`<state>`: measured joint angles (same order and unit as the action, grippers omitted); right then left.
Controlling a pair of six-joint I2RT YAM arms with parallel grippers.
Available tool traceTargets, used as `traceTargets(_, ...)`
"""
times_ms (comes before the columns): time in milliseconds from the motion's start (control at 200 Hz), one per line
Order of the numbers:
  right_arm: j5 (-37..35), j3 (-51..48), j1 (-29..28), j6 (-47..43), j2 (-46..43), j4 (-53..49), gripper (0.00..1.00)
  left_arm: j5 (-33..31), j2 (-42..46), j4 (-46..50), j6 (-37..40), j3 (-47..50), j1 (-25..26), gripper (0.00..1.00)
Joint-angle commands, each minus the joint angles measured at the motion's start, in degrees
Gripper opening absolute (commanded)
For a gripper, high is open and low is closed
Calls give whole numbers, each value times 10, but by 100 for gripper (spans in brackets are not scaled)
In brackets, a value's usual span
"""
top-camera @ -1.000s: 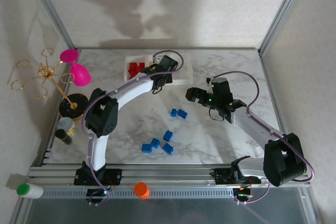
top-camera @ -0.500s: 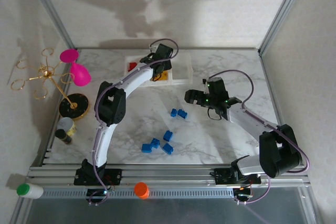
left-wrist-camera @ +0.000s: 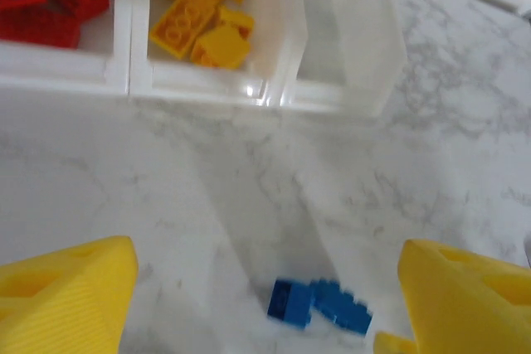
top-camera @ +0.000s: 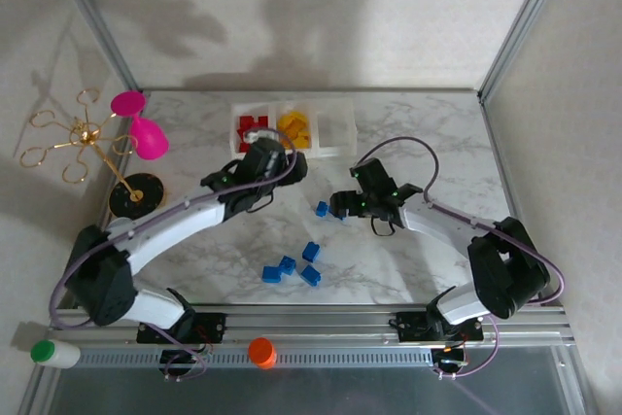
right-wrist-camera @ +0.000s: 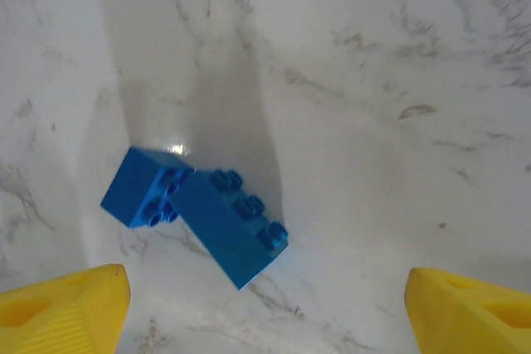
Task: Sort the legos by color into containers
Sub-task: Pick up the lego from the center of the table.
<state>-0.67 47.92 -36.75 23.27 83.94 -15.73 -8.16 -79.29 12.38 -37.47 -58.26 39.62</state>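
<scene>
Since half a second ago my left arm has drawn back from over the row of three small clear plastic bins [top-camera: 335, 135]. My left jaws now hang above the white marbled bench [top-camera: 437, 133] just in front of the bins, and my right arm has slid left toward a pair of blue studded plastic bricks [top-camera: 328, 209]. At the far left a pink goblet [top-camera: 146, 133] sits beside a gold wire stand [top-camera: 78, 138], well apart from the bricks. My left jaws stand wide and hold nothing. In the left wrist view their yellow fingers [left-wrist-camera: 66, 296] sit at the two lower corners, with the blue pair on the bench between them and the bins beyond. The left bin holds red studded bricks [top-camera: 253, 126] and the middle bin holds yellow studded bricks [top-camera: 294, 129]. Nearer to me, left of centre, four more blue bricks [top-camera: 292, 267] lie loose in a small cluster on the bench. My right jaws are wide too and grip nothing. From above they hover just right of the blue pair. In the right wrist view their yellow fingers [right-wrist-camera: 62, 304] frame it, a short brick touching the end of a longer one at an angle, both resting on the bench.
</scene>
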Motion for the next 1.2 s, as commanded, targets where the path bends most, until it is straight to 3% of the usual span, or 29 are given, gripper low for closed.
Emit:
traceTargets(0, -49, -1, -18, -18, 25, -43, 84, 5, 52, -20, -42, 65, 21, 87)
traceTargets(165, -51, 20, -21, -38, 65, -47, 78, -11, 130, -31, -93, 147, 47, 99)
traceTargets(406, -58, 56, -25, -78, 112, -42, 70, -36, 196, -10, -110, 190, 49, 100)
traceTargets(716, -66, 91, -25, -98, 161, -21, 58, -51, 219, -1, -141, 213, 50, 100)
traceTargets(861, -58, 92, -25, -99, 170, -11, 50, -55, 222, 2, -149, 217, 50, 100)
traceTargets(1036, -42, 86, -25, -98, 153, -5, 29, -63, 217, -6, -156, 220, 50, 100)
traceTargets(1192, -42, 89, -19, -91, 125, -14, 25, -62, 202, -11, -148, 205, 50, 100)
